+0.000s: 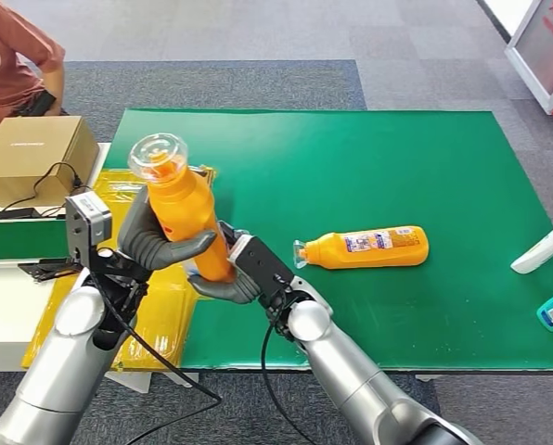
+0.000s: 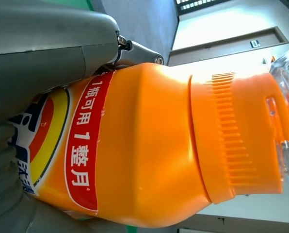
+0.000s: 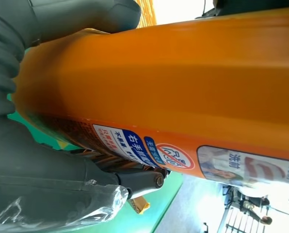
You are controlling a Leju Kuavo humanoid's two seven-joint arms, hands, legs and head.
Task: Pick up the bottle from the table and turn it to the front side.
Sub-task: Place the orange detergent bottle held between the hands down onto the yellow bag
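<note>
Silver forearms are seen rising from the near edge of the table [image 1: 372, 167], which is covered in green. Between them an orange bottle [image 1: 183, 209] is held in the air above the table's near left corner, tilted, its clear cap uppermost and leaning away to the left. The left hand [image 1: 155, 236] is wrapped round the bottle's middle, with the thumb laid across the side facing the camera; the right hand [image 1: 235, 273] is closed on its lower end. In the left wrist view a red and yellow label is partly covered by that hand, while in the right wrist view small printed panels are shown.

The picking-up is judged done, and the turning to the front side appears to be the step in hand. For the next move one grip would likely have to be loosened while the bottle is rotated by the other. A second orange bottle [image 1: 368, 247] lies on its side mid-table.
</note>
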